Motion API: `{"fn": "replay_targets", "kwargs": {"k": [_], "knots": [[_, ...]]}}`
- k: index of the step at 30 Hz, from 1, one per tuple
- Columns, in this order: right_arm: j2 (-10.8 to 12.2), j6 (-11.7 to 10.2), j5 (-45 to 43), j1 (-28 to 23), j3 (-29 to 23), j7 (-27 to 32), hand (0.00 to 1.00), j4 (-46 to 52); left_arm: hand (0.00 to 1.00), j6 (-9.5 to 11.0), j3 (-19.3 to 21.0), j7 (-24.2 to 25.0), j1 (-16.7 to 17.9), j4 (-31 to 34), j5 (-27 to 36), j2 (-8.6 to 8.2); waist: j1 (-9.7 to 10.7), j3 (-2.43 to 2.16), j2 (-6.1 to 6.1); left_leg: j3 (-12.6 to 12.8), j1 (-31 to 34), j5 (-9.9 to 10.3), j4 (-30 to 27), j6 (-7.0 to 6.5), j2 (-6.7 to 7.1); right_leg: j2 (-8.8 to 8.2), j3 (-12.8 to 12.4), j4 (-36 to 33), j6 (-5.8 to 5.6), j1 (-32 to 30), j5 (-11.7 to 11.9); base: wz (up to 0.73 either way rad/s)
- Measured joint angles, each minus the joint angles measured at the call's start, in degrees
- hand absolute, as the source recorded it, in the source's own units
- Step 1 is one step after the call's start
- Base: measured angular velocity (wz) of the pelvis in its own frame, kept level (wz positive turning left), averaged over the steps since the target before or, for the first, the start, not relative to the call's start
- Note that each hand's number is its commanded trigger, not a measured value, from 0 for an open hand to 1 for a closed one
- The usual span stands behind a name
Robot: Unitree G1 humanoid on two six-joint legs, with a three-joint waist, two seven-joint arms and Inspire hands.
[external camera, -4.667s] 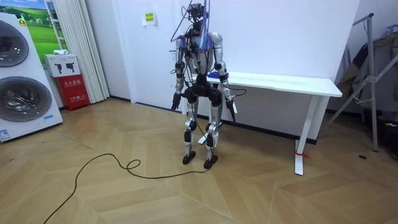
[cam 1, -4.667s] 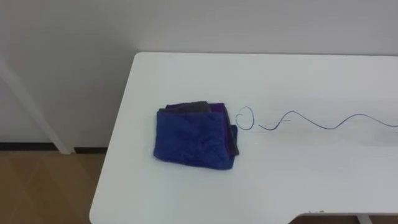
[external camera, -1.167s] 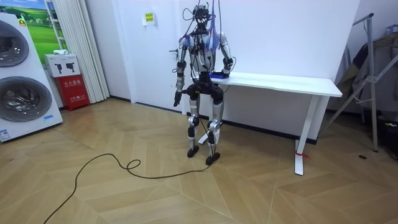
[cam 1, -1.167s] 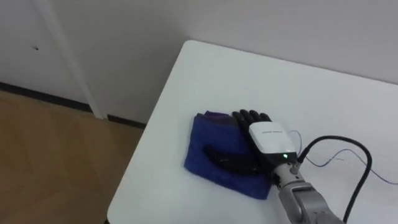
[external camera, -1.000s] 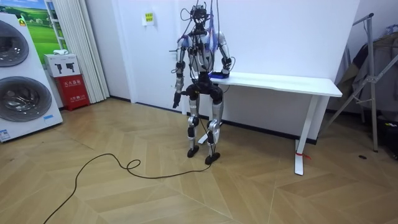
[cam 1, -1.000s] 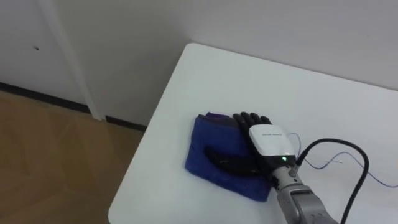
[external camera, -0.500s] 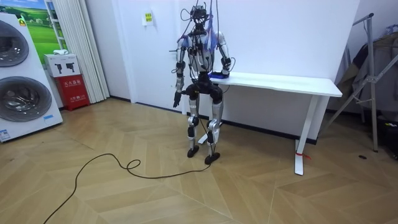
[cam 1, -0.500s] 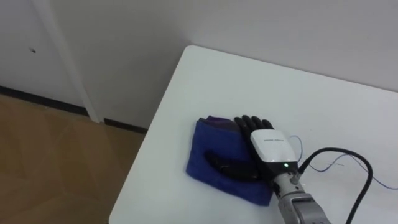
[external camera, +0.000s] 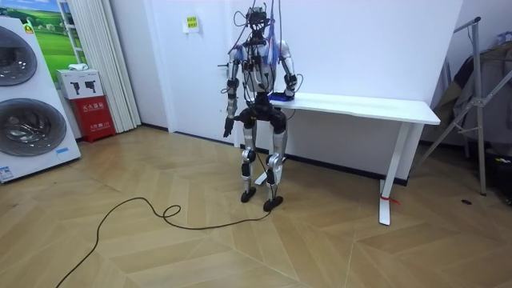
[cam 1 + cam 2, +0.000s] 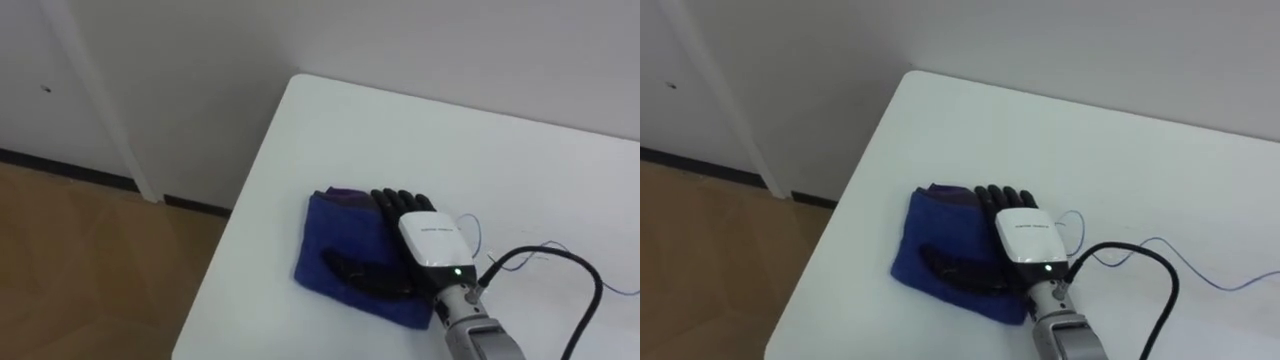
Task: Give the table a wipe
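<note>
Blue cloth [image 10: 338, 240] near table [image 10: 520, 160] corner, under right hand [image 10: 430, 240] (fingers straight, pressed flat on top)

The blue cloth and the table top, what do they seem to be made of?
The blue cloth looks like microfibre or terry: matt, fuzzy pile, soft folded edges. The table top looks like hard white laminate or painted board: smooth, even, faintly glossy, with a rounded corner.

Right of the blue cloth [image 10: 345, 255] the white table [image 10: 420, 130] is clear but for the right arm, its cable and a blue pen line, so there's loads of room to pass that way. Wall [image 10: 300, 30] sits right behind the far edge. Left of the cloth the table edge is near, with floor [image 10: 80, 260] beyond.
</note>
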State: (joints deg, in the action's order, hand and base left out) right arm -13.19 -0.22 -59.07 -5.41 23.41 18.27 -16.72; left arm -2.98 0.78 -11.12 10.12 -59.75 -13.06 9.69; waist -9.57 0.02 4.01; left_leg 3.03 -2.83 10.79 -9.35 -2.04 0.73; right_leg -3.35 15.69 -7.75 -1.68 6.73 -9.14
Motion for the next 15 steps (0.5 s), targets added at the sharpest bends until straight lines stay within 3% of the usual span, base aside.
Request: {"fn": "replay_targets", "kwargs": {"k": [7, 15], "knots": [[0.0, -1.5, 0.1, -1.5, 0.4, 0.5, 0.0, 1.9, 0.0, 0.9, -0.5, -0.1, -0.6, -0.1, 0.0, -0.07, -0.2, 0.06, -0.5, 0.9, 0.1, 0.0, 0.2, 0.0, -0.04, 0.04, -1.0, 0.0, 0.0, -0.6, 0.0, -0.05], [-0.5, -1.4, 0.1, -2.2, 2.1, 0.4, 0.0, 4.0, 0.0, 1.0, -1.1, -0.1, -0.5, -0.1, 0.0, 0.02, -0.3, 0.07, -0.76, 1.2, 0.1, 0.0, 0.5, 0.0, -0.04, 0.05, -1.2, 0.0, 0.0, -0.9, 0.0, -0.02]]}}
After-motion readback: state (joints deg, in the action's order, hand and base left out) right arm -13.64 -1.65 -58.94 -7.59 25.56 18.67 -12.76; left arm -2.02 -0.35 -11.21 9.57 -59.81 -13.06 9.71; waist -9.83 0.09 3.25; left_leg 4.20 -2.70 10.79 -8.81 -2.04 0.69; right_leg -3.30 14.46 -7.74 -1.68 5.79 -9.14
